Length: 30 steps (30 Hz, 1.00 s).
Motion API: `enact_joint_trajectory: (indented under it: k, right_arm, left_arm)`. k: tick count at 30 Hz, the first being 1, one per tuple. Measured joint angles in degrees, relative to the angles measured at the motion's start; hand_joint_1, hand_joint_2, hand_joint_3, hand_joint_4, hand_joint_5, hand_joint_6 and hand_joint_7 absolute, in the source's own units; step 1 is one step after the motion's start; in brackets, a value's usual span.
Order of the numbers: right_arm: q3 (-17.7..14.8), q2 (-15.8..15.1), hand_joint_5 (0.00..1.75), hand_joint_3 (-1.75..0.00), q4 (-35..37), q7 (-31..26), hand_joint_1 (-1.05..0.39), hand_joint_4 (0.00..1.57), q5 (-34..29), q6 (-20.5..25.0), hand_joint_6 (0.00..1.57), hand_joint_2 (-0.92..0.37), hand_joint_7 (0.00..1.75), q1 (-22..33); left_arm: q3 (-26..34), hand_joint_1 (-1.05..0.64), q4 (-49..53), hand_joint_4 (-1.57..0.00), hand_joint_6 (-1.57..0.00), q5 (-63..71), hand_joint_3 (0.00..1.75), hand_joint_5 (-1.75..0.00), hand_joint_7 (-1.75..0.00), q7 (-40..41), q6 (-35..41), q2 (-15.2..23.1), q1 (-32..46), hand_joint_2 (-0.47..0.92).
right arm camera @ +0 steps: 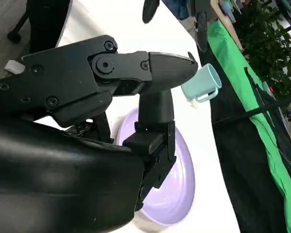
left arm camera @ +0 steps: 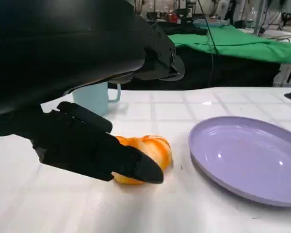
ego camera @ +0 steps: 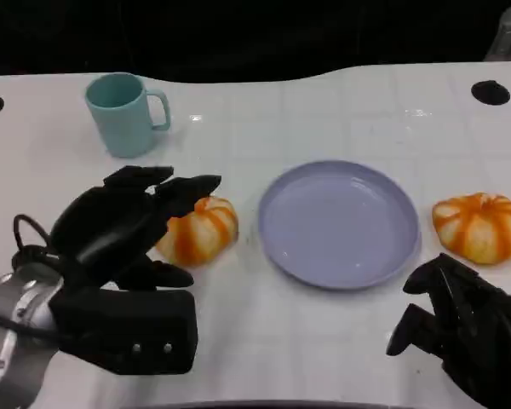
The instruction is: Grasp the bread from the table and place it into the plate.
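left hand (ego camera: 132, 226) is reaching for bread (ego camera: 202, 232), fingers apart; the head view is showing a second bread (ego camera: 479, 225) beside plate (ego camera: 339, 223).

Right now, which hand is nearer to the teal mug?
Left. The left hand is near the bread just in front of the teal mug; the right hand sits across the plate, at the near right.
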Motion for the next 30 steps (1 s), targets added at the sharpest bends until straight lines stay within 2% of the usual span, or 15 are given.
enact_joint_trajectory:
  k: [5,9,16,24,30]
  right_arm:
    - [0.0,0.0,1.75,-0.36,-0.1,0.0,-0.46,0.68,0.0,0.0,0.53,-0.92,1.62,0.1]
    - [0.1,0.0,1.75,-0.35,-0.3,0.0,-0.47,0.67,-0.1,0.0,0.53,-0.92,1.62,0.3]
    - [0.1,-0.1,1.75,-0.36,-0.9,0.2,-0.47,0.67,-0.1,0.0,0.52,-0.92,1.62,0.8]
    - [0.1,-0.2,1.75,-0.36,-1.4,0.7,-0.47,0.67,0.0,0.0,0.52,-0.92,1.62,1.4]
    - [0.0,-0.4,1.75,-0.38,-1.6,1.2,-0.47,0.67,0.0,0.0,0.51,-0.92,1.63,2.0]
  left_arm:
    - [-3.7,-0.38,6.6,0.0,-0.17,4.0,0.0,-0.13,0.0,0.0,1.9,-0.4,-3.5,0.77]
    - [-6.8,-0.37,15.5,-0.01,-0.15,6.4,0.01,-0.05,0.0,0.7,3.2,-2.4,-7.8,0.78]
    - [-11.2,-0.36,29.2,-0.03,-0.16,8.1,0.0,-0.07,0.0,3.4,3.8,-6.1,-15.0,0.79]
    - [-14.4,-0.44,43.4,-0.03,-0.15,8.8,0.01,-0.08,0.0,8.9,4.1,-9.9,-22.3,0.81]
    - [-15.4,-0.42,55.1,-0.05,-0.17,8.0,0.0,-0.1,-0.01,13.2,3.6,-13.8,-28.3,0.8]
